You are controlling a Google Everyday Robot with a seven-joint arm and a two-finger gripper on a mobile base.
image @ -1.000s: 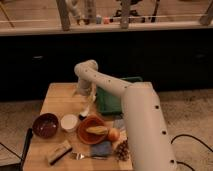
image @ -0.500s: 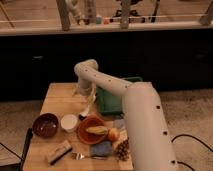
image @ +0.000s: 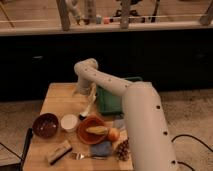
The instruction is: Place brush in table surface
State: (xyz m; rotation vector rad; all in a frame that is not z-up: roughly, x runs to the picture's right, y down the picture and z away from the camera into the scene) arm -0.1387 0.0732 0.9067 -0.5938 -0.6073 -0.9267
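Slim dish brush (image: pixel 88 111) with a long white handle lies on the light tan wooden tabletop (image: pixel 60 100), between the dark green rectangular tray (image: pixel 106 102) and the small white cup (image: pixel 69 122). You see the gripper (image: pixel 88 97) directly above the handle, fingers apart; contact with the handle cannot be determined.

table surface (image: pixel 59 96) tan, plank-grained | tray (image: pixel 107 102) dark green | brush (image: pixel 89 108) white-handled
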